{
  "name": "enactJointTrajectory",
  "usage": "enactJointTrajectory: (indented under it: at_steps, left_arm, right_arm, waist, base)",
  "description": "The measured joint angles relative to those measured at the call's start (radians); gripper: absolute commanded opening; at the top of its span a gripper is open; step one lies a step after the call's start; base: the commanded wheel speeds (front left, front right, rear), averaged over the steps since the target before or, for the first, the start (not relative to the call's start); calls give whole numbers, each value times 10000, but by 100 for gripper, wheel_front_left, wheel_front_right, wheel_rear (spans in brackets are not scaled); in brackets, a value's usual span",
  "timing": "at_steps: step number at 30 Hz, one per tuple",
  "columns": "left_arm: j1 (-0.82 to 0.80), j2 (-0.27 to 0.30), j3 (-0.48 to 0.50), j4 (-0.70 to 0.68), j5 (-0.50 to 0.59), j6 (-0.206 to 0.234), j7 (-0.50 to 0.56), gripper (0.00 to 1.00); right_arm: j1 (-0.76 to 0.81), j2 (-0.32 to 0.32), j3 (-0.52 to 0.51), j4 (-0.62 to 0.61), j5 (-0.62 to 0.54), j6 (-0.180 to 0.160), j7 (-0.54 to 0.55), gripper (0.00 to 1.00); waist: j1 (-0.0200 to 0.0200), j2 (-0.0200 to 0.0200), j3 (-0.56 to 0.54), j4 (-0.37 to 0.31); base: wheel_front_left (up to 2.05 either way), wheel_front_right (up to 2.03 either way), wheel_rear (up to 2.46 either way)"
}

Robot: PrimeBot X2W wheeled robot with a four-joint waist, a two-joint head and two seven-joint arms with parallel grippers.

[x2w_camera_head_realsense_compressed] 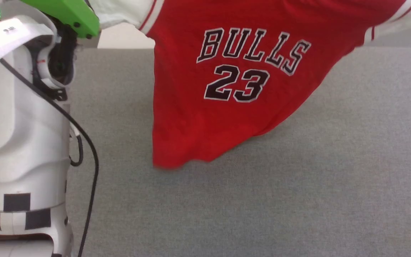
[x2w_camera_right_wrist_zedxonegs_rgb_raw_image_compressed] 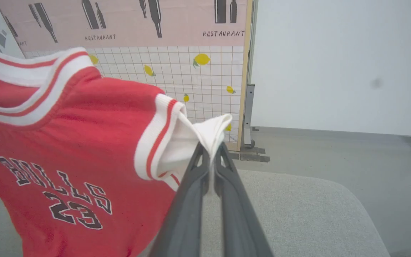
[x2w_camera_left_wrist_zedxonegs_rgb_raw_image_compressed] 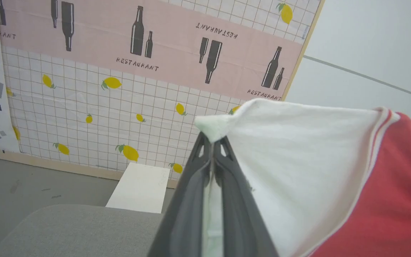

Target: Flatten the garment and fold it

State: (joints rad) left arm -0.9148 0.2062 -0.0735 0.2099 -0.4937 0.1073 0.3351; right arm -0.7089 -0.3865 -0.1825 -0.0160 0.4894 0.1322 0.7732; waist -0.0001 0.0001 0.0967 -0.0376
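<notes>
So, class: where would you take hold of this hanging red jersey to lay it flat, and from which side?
By the white sleeve tips, one per gripper, coming in from each outer side. The left gripper is shut on one sleeve, the right gripper on the other; held so, the garment hangs spread, its hem near the grey table.

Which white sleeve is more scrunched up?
The right sleeve, pinched by the right gripper: it is bunched small, while the left sleeve in the left gripper spreads broad and smooth.
</notes>
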Motion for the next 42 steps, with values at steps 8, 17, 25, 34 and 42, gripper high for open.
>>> enactJointTrajectory:
  at_steps: [8, 17, 25, 34, 42]
  left_arm:
    - [-475, 100, 176, 10, 0, 36, -435, 0]
    - [-932, 207, 111, 428, 6, 96, -368, 0]
    - [-2057, 476, -307, 1557, 366, 171, -29, 0]
    - [-4644, 556, -807, 2621, 1154, 403, -408, 0]
    - [-6447, 520, -905, 2997, 1620, 662, -1530, 0]
  right_arm:
    - [-713, 324, -127, -104, 35, 0, -270, 0]
    - [-1356, 470, -109, 142, -65, 0, -150, 0]
    - [-3099, 625, 194, 1340, -456, 0, -59, 0]
    - [-6510, 986, -92, 3616, -1682, 0, -955, 0]
    - [-9055, 1471, -817, 5191, -2853, 0, -2535, 0]
  waist:
    - [0, 0, -544, 78]
    - [0, -1, -410, 108]
    - [0, -1, 397, 45]
    - [1, 0, 1947, -49]
    - [2, 0, 3480, -114]
  base:
    - [0, 0, 0]
    - [0, 0, 0]
    - [0, 0, 0]
    - [0, 0, 0]
    - [0, 0, 0]
